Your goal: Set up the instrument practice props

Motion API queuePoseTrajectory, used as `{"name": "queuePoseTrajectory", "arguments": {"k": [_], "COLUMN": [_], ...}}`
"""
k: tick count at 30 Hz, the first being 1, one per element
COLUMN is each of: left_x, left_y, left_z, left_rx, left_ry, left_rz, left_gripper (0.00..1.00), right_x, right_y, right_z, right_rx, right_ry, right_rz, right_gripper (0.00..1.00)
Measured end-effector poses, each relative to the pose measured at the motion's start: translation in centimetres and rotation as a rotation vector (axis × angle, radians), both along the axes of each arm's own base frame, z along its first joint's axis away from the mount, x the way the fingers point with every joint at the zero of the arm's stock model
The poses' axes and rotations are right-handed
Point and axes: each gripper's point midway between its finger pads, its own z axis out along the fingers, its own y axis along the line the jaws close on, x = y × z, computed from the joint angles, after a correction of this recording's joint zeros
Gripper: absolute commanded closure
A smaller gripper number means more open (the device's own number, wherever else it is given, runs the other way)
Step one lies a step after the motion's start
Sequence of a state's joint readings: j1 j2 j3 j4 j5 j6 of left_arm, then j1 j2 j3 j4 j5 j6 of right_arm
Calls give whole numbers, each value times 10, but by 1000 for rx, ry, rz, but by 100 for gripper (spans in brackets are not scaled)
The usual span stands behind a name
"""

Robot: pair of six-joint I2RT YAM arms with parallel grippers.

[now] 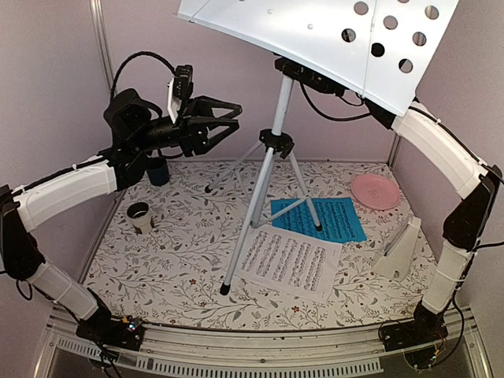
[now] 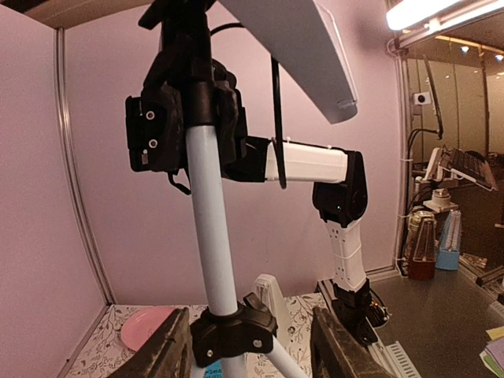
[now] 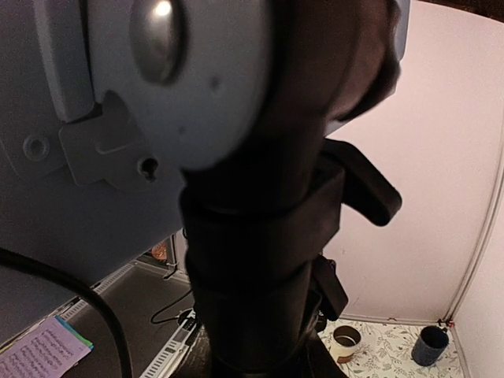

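Stand (image 1: 268, 169) is held upright by the right gripper (image 2: 193, 118), pinched on its pole (image 1: 277, 110) under the tray (image 1: 315, 31), probably for steadying; left gripper (image 1: 235, 116) is spread, upper left.

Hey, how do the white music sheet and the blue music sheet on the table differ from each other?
The white music sheet lies nearer the robot, while the blue music sheet lies farther back, toward the pink plate. One foot of the music stand rests on the blue sheet; no foot stands on the white one. Both lie flat with the printed notes facing up, and their edges meet.
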State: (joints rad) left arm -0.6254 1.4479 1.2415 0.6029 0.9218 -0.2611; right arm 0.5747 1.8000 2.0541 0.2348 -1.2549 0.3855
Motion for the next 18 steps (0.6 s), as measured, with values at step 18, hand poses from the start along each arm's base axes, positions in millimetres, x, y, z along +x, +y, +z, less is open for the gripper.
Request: {"name": "queuePoseTrajectory", "arguments": {"k": [18], "left_x": [8], "left_y": [-58], "left_z": [-12], "left_rx": [78], "left_ry": [80], "left_rz": [-148], "left_gripper": [55], "right_x": [-17], "right_y": [27], "right_z": [-28], "right_rx": [-73], "right_ry": [49], "right_rz": [184], "right_gripper": [100]}}
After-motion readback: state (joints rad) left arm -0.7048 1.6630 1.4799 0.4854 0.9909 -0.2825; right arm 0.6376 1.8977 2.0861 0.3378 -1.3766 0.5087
